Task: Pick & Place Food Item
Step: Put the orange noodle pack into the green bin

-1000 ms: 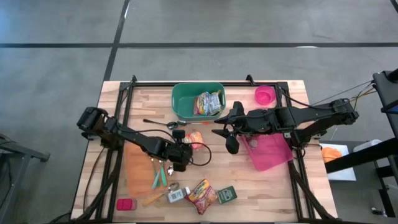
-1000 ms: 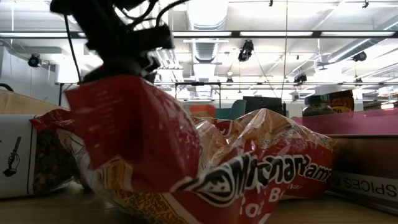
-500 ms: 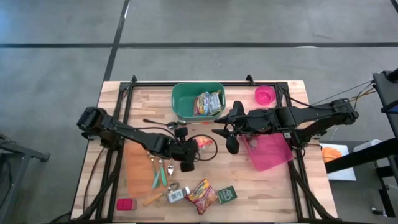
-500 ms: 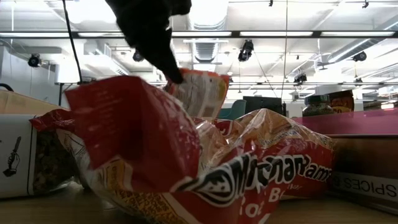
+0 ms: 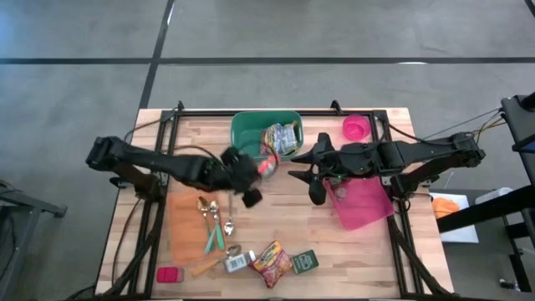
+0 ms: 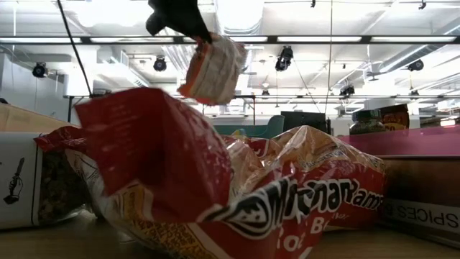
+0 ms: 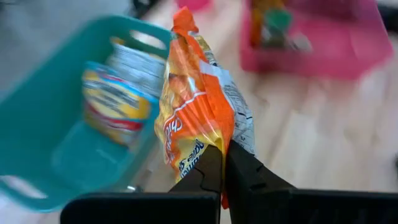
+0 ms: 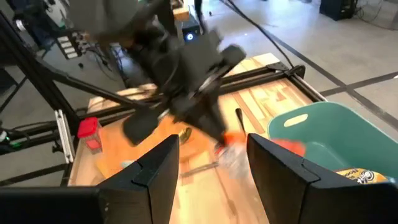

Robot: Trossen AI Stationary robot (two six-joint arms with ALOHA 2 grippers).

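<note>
Snack packet (image 7: 198,127) hangs in the air beside the green bin (image 5: 247,138), clamped at one edge by my left end effector (image 5: 251,174). Right end effector (image 5: 315,176) waits half apart over the tabletop (image 5: 368,251). I judge this thin grip could slip, dropping the packet outside the bin.

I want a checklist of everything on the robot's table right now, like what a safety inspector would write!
Surface: wooden table with a black frame.
Job's things: orange snack packet held in the air next to the green bin; the bin already holds another packet.
Clutter: spoons, red noodle bag, green box, pink tray, pink cup, small red item.
Grippers: left gripper shut on the orange snack packet; right gripper open, empty, waiting beside the pink tray.
Cables: black cable along the left arm; more off the table's right edge.
Surroundings: grey floor; ceiling lights in the low view; no people seen.
</note>
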